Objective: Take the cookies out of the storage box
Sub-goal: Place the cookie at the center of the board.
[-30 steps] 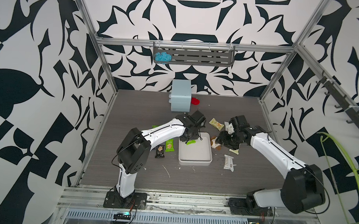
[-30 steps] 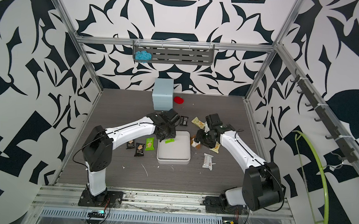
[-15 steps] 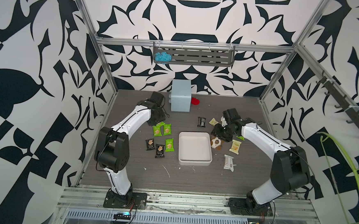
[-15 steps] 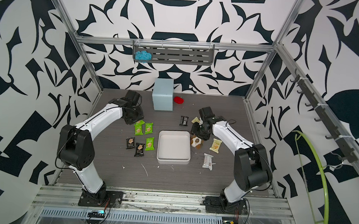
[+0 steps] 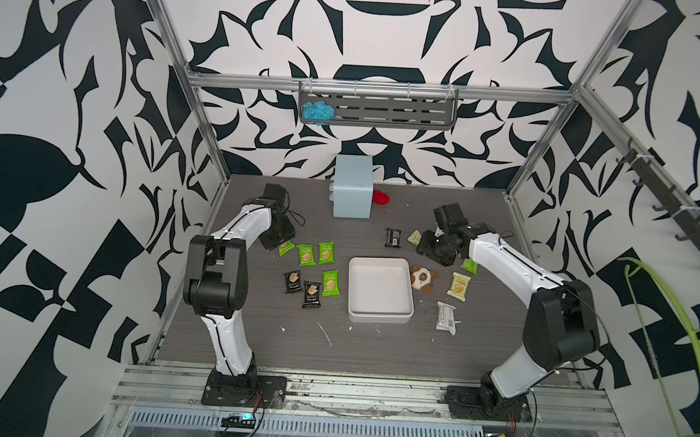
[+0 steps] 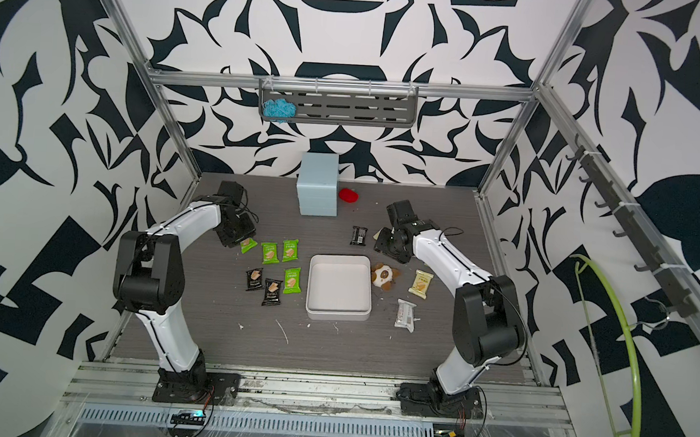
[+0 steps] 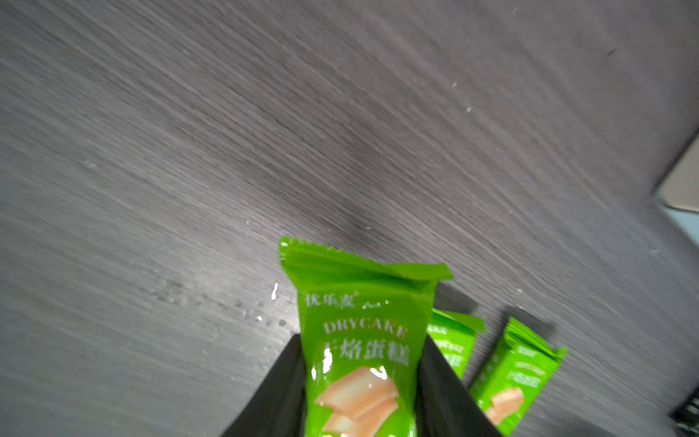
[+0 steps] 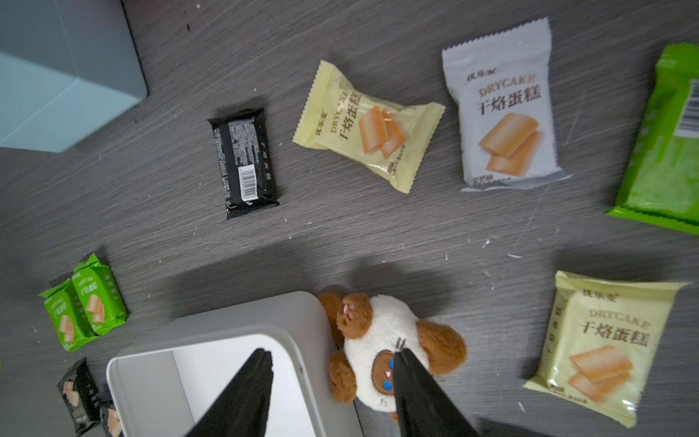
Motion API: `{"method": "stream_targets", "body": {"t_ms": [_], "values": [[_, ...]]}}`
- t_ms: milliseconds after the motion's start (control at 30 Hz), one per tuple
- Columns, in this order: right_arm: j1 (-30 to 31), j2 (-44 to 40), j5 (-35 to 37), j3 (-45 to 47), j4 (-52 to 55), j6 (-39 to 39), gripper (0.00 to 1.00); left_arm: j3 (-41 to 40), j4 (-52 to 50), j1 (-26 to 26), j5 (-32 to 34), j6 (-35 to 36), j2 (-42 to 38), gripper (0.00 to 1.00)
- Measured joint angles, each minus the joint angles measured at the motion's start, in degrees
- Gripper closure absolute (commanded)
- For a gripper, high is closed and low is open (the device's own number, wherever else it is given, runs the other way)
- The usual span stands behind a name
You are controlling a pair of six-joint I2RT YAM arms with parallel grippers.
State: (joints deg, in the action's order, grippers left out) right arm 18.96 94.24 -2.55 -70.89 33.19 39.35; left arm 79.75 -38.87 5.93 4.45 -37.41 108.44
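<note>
In both top views the storage box (image 5: pixel 379 318) (image 6: pixel 337 313) sits mid-table with its white floor bare. The cookies (image 5: pixel 307 255) lie scattered on the table (image 5: pixel 373 354) around it. Green and black packets are on the left arm's side, and black, cream, white and green ones are on the right arm's side. A plush toy (image 5: pixel 421 278) rests against the box's right wall. A light-blue drawer cabinet (image 5: pixel 352 192) and a red object (image 5: pixel 381 197) stand at the back, well apart from the box. The left gripper (image 5: pixel 281 245) is low beside the green group, and the right gripper (image 5: pixel 434 249) is beyond the toy.

In the left wrist view the left gripper (image 7: pixel 363 336) is clamped tight on a green packet (image 7: pixel 359 302), with dark fingers (image 7: pixel 280 393) pressing both its sides. Two more green packets lie just beside it.

In the right wrist view the right gripper (image 8: pixel 333 353) stands partly apart and holds nothing. One fingertip (image 8: pixel 261 363) is over the box's corner (image 8: pixel 212 325) and the other is over the plush toy's (image 8: pixel 378 333) face. Black, cream, white and green packets lie past them, the black one nearest the cabinet's corner (image 8: pixel 56 75).
</note>
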Motion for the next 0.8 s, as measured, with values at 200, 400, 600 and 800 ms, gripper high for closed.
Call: {"method": "stream_targets", "body": {"t_ms": [200, 400, 600, 800], "values": [[-0.24, -0.44, 4.48, 0.04, -0.04, 0.37, 0.41, 0.00, 0.55, 0.20, -0.79, 0.46, 3.50, 0.53], [-3.48, -5.25, 9.01, 2.23, -0.17, -1.70, 0.39, 0.00, 0.74, 0.20, -0.83, 1.07, 4.17, 0.40], [-7.56, -9.84, 18.62, 8.48, -4.90, -12.00, 0.36, 0.00, 0.68, 0.20, -0.63, 1.64, 4.17, 0.31], [-9.46, -16.17, 27.10, 26.14, -21.42, -22.38, 0.33, -0.24, 0.35, 0.20, 2.38, 4.72, 1.68, 0.29]]}}
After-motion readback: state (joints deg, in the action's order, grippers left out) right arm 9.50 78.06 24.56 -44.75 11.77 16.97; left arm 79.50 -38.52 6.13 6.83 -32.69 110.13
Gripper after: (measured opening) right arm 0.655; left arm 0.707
